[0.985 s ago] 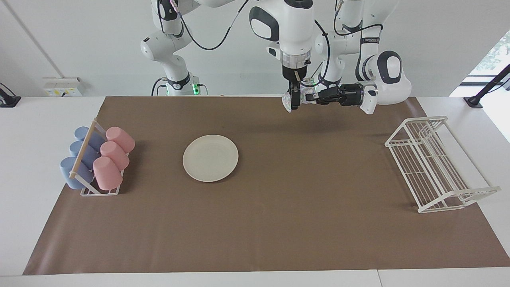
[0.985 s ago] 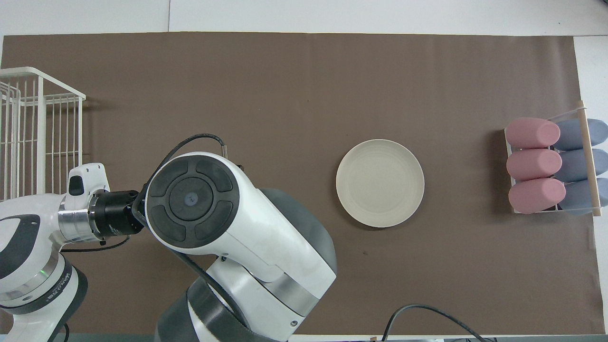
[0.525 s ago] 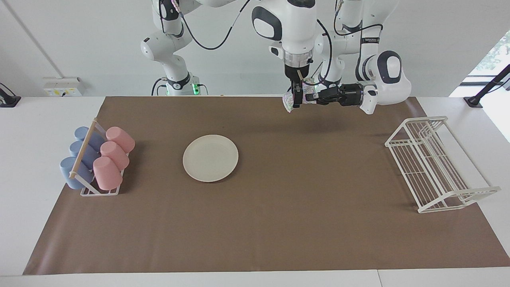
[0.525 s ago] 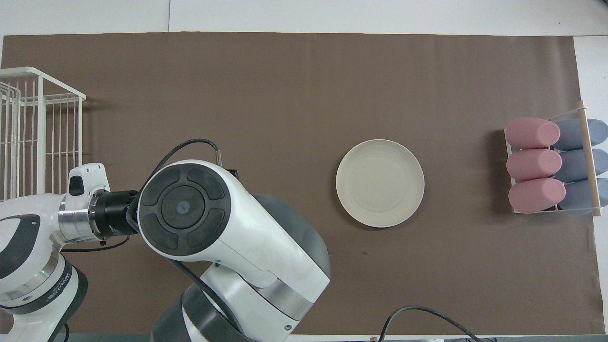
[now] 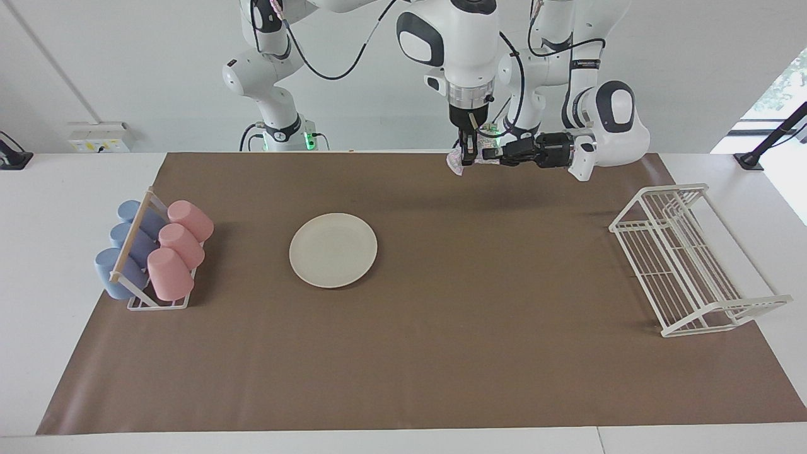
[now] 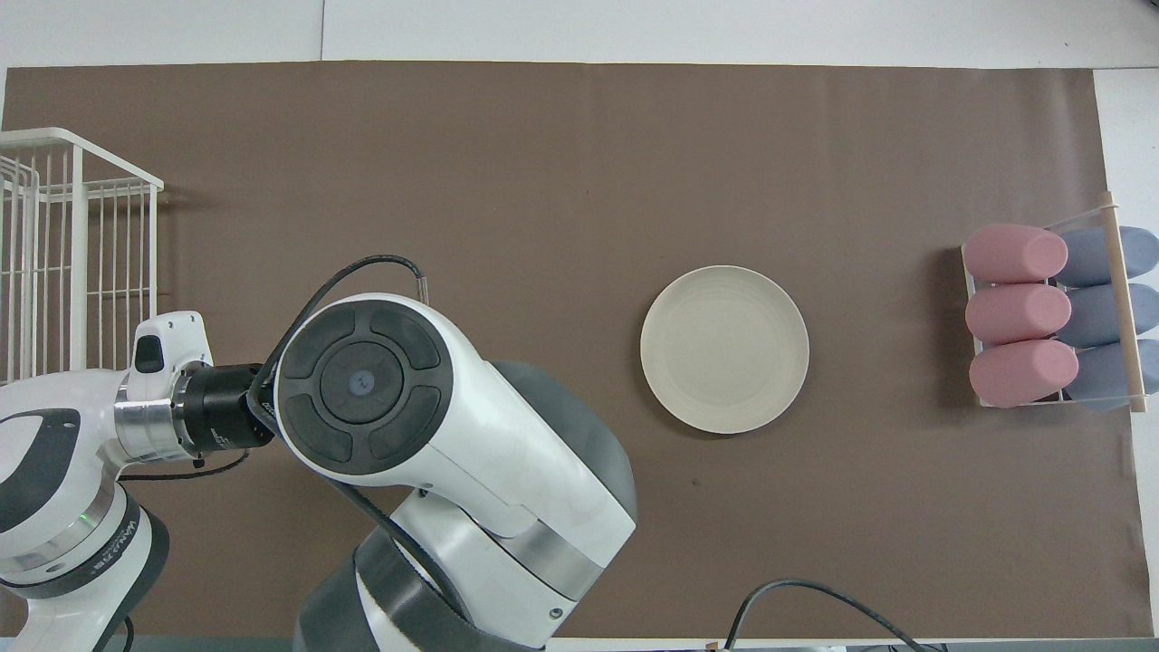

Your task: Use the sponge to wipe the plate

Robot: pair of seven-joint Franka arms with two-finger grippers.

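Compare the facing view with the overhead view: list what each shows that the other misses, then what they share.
Only the facing view shows the sponge, pinched in the air between the right gripper, pointing down, and the left gripper, reaching in sideways, both shut on it.

Only the overhead view shows the right arm's wrist from above, hiding that handover.

Both show the plate, bare on the brown mat, the cup rack and the wire rack.

White wall (image 5: 113, 63), bright window (image 5: 785, 82)

White table under a brown mat

The table (image 5: 75, 208) carries a brown mat (image 5: 441, 353); on the mat lie the plate (image 5: 333, 250), a cup rack (image 5: 151, 255) (pink and blue cups) toward the right arm's end, and a white wire rack (image 5: 687, 265) toward the left arm's end.
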